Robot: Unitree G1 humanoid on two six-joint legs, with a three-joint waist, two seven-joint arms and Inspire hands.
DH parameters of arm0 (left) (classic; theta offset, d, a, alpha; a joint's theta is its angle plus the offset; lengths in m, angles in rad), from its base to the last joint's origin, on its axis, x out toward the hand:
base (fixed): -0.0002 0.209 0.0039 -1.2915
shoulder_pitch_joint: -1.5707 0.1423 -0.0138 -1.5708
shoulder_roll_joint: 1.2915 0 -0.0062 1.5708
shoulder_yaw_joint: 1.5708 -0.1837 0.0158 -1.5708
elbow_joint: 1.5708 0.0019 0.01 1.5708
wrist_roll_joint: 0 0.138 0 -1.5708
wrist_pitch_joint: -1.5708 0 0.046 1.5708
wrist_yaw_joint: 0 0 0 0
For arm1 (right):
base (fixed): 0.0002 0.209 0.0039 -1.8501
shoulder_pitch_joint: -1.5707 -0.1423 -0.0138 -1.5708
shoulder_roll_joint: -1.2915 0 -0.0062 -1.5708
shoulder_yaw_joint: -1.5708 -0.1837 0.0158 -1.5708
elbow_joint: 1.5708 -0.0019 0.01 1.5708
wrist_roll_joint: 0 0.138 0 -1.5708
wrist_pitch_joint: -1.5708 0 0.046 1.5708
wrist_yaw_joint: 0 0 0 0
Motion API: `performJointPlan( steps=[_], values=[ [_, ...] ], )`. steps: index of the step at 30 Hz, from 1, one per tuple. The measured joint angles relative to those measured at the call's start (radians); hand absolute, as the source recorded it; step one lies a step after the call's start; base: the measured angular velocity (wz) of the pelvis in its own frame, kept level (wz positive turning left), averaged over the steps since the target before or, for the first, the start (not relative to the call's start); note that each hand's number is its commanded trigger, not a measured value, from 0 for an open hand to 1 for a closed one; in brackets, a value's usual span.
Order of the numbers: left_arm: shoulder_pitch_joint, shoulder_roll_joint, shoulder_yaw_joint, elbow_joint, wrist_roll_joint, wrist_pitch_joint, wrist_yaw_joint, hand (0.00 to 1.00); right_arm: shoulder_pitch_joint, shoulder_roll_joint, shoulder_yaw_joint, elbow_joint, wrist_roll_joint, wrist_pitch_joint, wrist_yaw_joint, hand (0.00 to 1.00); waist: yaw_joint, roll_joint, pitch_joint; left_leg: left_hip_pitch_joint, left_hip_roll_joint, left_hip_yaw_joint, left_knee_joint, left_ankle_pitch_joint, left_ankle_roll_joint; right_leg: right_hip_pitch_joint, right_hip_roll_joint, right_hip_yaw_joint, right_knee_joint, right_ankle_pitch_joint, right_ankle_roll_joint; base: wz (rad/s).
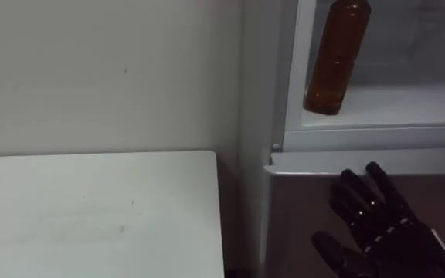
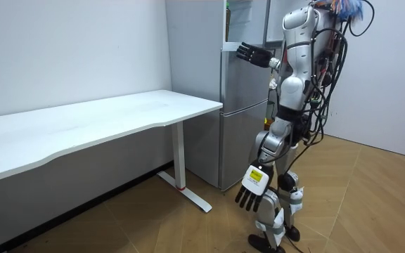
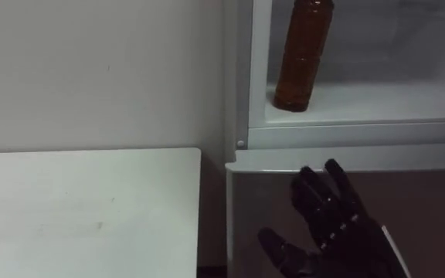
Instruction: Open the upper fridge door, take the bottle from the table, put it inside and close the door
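An amber-brown bottle (image 1: 337, 58) stands upright on the white shelf (image 1: 408, 104) of the open upper fridge compartment, close to its left wall, with its top cut off by the picture's edge. No hand touches it. My right hand (image 1: 377, 228) is held up below the shelf, in front of the grey lower fridge door (image 1: 300, 208), open, its fingers straight and spread and nothing in them. In the room view I stand facing the fridge with that right hand (image 2: 253, 53) raised, while my left hand (image 2: 253, 191) hangs open by my thigh.
A white table (image 1: 91, 208) stands against the wall to the left of the fridge, with a narrow gap between them. The fridge's left side wall (image 1: 249, 116) rises beside the table's edge. Wood floor (image 2: 371, 204) lies behind me.
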Motion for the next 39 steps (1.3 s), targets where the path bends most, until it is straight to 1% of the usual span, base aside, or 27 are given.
performJointPlan(
  steps=[1,3,4,5,7,9,11,12,13,14,16,17,19,20,21,22,23,24,25,26,28,29,30,32,34,37,39],
  values=[
    [0.002,0.001,0.001,0.001,-0.009,0.000,0.000,0.00,0.005,0.000,-0.001,0.022,-0.008,0.000,-0.015,0.00,-0.004,0.000,-0.0001,0.000,0.000,0.000,0.000,0.000,0.000,0.000,0.000,0.000,0.000,0.000,0.000,0.00],
    [0.004,0.000,0.013,0.008,-0.015,0.005,0.005,0.00,0.029,0.006,-0.012,0.105,-0.039,0.007,-0.095,0.00,-0.022,-0.003,-0.0020,0.001,-0.001,-0.002,0.000,0.000,0.000,0.001,-0.001,-0.004,0.000,0.001,0.000,0.00],
    [0.004,0.000,0.014,0.010,-0.022,0.009,0.016,0.00,0.041,0.009,-0.026,0.132,-0.037,0.022,-0.140,0.00,-0.024,-0.002,-0.0024,0.000,-0.001,-0.002,0.000,0.000,0.000,0.000,-0.002,-0.005,0.000,0.001,0.000,0.00],
    [0.004,0.000,0.015,0.010,-0.026,0.012,0.019,0.00,0.048,0.009,-0.035,0.138,-0.032,0.026,-0.163,0.00,-0.025,-0.002,-0.0028,-0.001,-0.002,-0.003,0.000,0.000,0.000,0.000,-0.002,-0.005,0.000,0.001,0.000,0.00],
    [0.007,0.001,0.036,0.010,-0.026,0.023,0.021,0.00,0.062,0.011,-0.065,0.153,0.010,0.027,-0.242,0.00,-0.038,-0.001,-0.0032,0.000,-0.003,-0.003,-0.001,0.000,0.000,0.000,-0.002,-0.003,-0.002,0.000,0.001,0.00],
    [0.008,0.002,0.044,0.007,-0.026,0.026,0.021,0.00,0.062,0.011,-0.102,0.151,0.049,0.026,-0.298,0.00,-0.044,-0.003,-0.0034,0.001,-0.004,-0.003,-0.001,0.000,0.001,0.000,-0.002,-0.002,-0.003,-0.001,0.001,0.00],
    [0.008,0.003,0.060,-0.004,-0.026,0.027,0.020,0.00,0.061,0.011,-0.143,0.151,0.055,0.025,-0.363,0.00,-0.045,-0.010,-0.0011,0.007,-0.005,-0.003,-0.003,0.000,0.001,0.001,-0.002,0.001,-0.003,-0.005,0.004,0.00],
    [0.009,0.005,0.068,-0.012,-0.026,0.027,0.020,0.00,0.058,0.011,-0.168,0.151,0.053,0.023,-0.409,0.00,-0.045,-0.016,-0.0018,0.009,-0.006,-0.003,-0.005,0.000,0.001,0.001,-0.003,0.001,-0.003,-0.007,0.004,0.00],
    [0.010,0.009,0.073,-0.025,-0.026,0.026,0.022,0.00,0.057,0.011,-0.190,0.150,0.051,0.020,-0.452,0.00,-0.045,-0.020,0.0006,0.010,-0.006,-0.003,-0.006,0.000,0.000,0.001,-0.003,0.001,-0.005,-0.008,0.004,0.00],
    [0.010,0.012,0.073,-0.031,-0.026,0.026,0.022,0.00,0.057,0.011,-0.199,0.150,0.050,0.020,-0.473,0.00,-0.045,-0.022,0.0014,0.010,-0.006,-0.003,-0.007,0.000,0.000,0.000,-0.003,0.001,-0.007,-0.008,0.004,0.00],
    [0.012,0.021,0.073,-0.049,-0.026,0.026,0.029,0.00,0.055,0.011,-0.239,0.149,0.052,0.017,-0.555,0.00,-0.049,-0.033,0.0010,0.010,-0.006,-0.003,-0.010,0.001,0.000,0.003,-0.002,0.001,-0.017,-0.008,0.004,0.00],
    [0.013,0.021,0.073,-0.055,-0.026,0.027,0.036,0.00,0.055,0.011,-0.249,0.145,0.053,0.016,-0.579,0.00,-0.051,-0.034,0.0009,0.010,-0.006,-0.003,-0.012,0.001,0.000,0.003,-0.002,0.001,-0.017,-0.008,0.004,0.00],
    [0.029,0.021,0.074,-0.090,-0.026,0.027,0.042,0.00,0.051,0.010,-0.289,0.098,0.053,0.014,-0.667,0.00,-0.055,-0.034,0.0009,0.011,-0.007,0.001,-0.017,0.000,0.000,0.003,-0.002,0.001,-0.017,-0.007,0.005,-0.03],
    [0.029,0.023,0.074,-0.091,-0.027,0.027,0.044,0.00,0.047,0.010,-0.300,0.085,0.052,0.014,-0.685,0.00,-0.059,-0.036,-0.0002,0.011,-0.008,0.001,-0.018,0.000,0.000,0.003,-0.002,0.001,-0.017,-0.007,0.005,0.00],
    [0.029,0.027,0.077,-0.088,-0.029,0.026,0.046,0.00,0.041,0.009,-0.321,0.060,0.049,0.013,-0.720,0.00,-0.067,-0.034,0.0005,0.011,-0.008,0.001,-0.020,0.000,0.000,0.003,-0.002,0.000,-0.018,-0.008,0.005,0.00],
    [0.029,0.030,0.091,-0.087,-0.043,0.026,0.047,0.00,0.031,0.007,-0.346,0.044,0.032,0.013,-0.756,0.00,-0.070,-0.037,-0.0010,0.012,-0.009,-0.001,-0.024,0.000,0.000,0.003,-0.002,-0.001,-0.019,-0.008,0.005,0.00],
    [0.029,0.031,0.099,-0.087,-0.050,0.026,0.049,0.00,0.023,0.005,-0.362,0.040,0.027,0.012,-0.773,0.00,-0.071,-0.036,-0.0002,0.012,-0.009,-0.002,-0.025,0.000,0.000,0.003,-0.002,-0.001,-0.019,-0.008,0.005,0.00],
    [0.030,0.033,0.114,-0.087,-0.063,0.026,0.054,0.00,0.008,-0.001,-0.402,0.035,0.025,0.011,-0.812,0.00,-0.075,-0.039,-0.0015,0.013,-0.010,-0.003,-0.027,0.000,0.000,0.004,-0.002,-0.003,-0.019,-0.009,0.006,0.06],
    [0.031,0.036,0.124,-0.086,-0.064,0.026,0.058,0.00,0.000,-0.007,-0.440,0.026,0.025,0.005,-0.855,0.00,-0.075,-0.040,-0.0019,0.014,-0.012,-0.007,-0.030,0.000,0.000,0.004,-0.004,-0.006,-0.019,-0.010,0.008,0.07],
    [0.032,0.036,0.131,-0.086,-0.064,0.026,0.058,0.00,-0.001,-0.011,-0.454,0.021,0.024,-0.001,-0.876,0.00,-0.075,-0.040,-0.0022,0.014,-0.013,-0.008,-0.031,0.000,0.000,0.004,-0.005,-0.007,-0.019,-0.011,0.008,0.07],
    [0.045,0.037,0.140,-0.088,-0.064,0.026,0.060,0.00,-0.001,-0.025,-0.479,-0.008,0.018,-0.023,-0.954,0.00,-0.077,-0.040,-0.0020,0.015,-0.016,-0.015,-0.035,0.000,0.000,0.005,-0.006,-0.016,-0.019,-0.013,0.010,0.02],
    [0.048,0.037,0.140,-0.088,-0.063,0.026,0.060,0.00,-0.001,-0.028,-0.480,-0.012,0.007,-0.025,-0.970,0.00,-0.078,-0.041,-0.0018,0.015,-0.017,-0.018,-0.036,0.001,0.000,0.004,-0.007,-0.019,-0.019,-0.013,0.011,0.04],
    [0.047,0.037,0.140,-0.088,-0.063,0.027,0.060,0.00,-0.002,-0.032,-0.480,-0.023,-0.025,-0.026,-1.000,0.00,-0.079,-0.042,-0.0012,0.014,-0.018,-0.022,-0.037,0.001,0.001,0.003,-0.009,-0.031,-0.016,-0.014,0.011,0.04],
    [0.047,0.037,0.140,-0.088,-0.059,0.027,0.060,0.00,-0.014,-0.032,-0.481,-0.044,-0.074,-0.026,-1.034,0.00,-0.087,-0.045,-0.0013,0.012,-0.018,-0.024,-0.037,0.001,0.001,-0.001,-0.009,-0.029,-0.011,-0.014,0.012,0.05],
    [0.044,0.037,0.146,-0.087,-0.053,0.027,0.061,0.00,-0.020,-0.032,-0.486,-0.097,-0.137,-0.027,-1.058,0.00,-0.097,-0.047,-0.0014,0.005,-0.018,-0.034,-0.034,0.001,0.001,-0.008,-0.010,-0.038,-0.004,-0.015,0.013,0.08],
    [0.033,0.038,0.147,-0.068,-0.053,0.026,0.061,0.00,-0.041,-0.041,-0.504,-0.147,-0.224,-0.037,-1.067,0.00,-0.096,-0.049,-0.0010,-0.005,-0.018,-0.034,-0.032,0.001,0.001,-0.017,-0.012,-0.059,0.000,-0.015,0.013,0.02],
    [0.020,0.037,0.151,-0.040,-0.050,0.025,0.060,0.00,-0.060,-0.050,-0.510,-0.153,-0.295,-0.044,-1.066,0.00,-0.094,-0.050,-0.0017,-0.001,-0.018,-0.034,-0.033,0.001,0.001,-0.015,-0.012,-0.057,0.000,-0.015,0.013,0.00]
  ],
)
